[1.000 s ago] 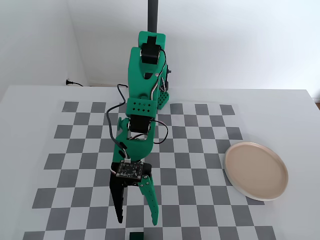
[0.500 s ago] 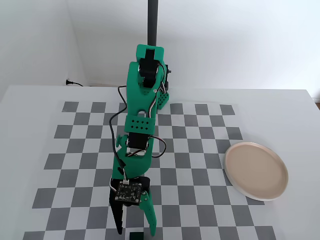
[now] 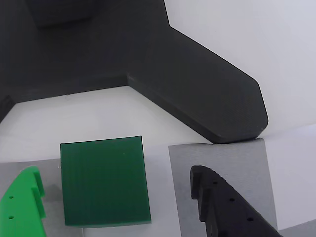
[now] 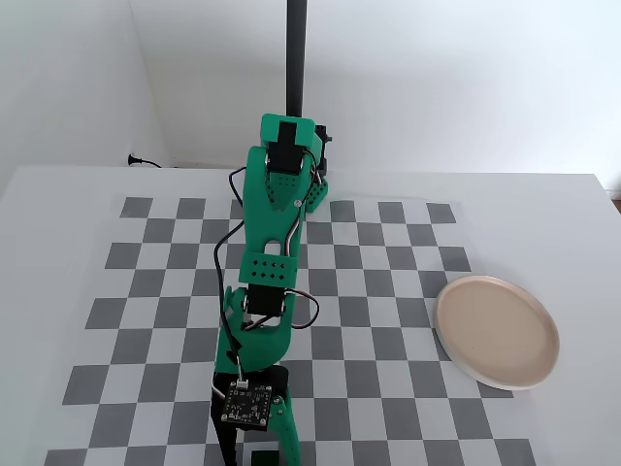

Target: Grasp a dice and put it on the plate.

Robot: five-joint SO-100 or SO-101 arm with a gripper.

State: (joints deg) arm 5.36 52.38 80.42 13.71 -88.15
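Step in hand: approach for the grasp. The plate point(image 4: 497, 332) lies empty, well apart to the right of the claw point(image 4: 258, 458) in the fixed view. The dice point(image 3: 104, 180) rests on the board between the parted fingers, touching neither. Next move, as judged: lower slightly, then close. In the fixed view the fingertips and most of the dice are cut off at the bottom edge.

Arm point(image 4: 272, 252): bright green plastic segments, running down the centre of the fixed view. Black servo blocks set between segments. Perforated green plate with a row of small holes at mid-length. Thin black and white cables looping along both sides. Small black circuit board at the wrist, lower centre. Tool point(image 3: 116, 205): one green finger point(image 3: 22, 207), one black finger point(image 3: 222, 207), both ridged with small holes.
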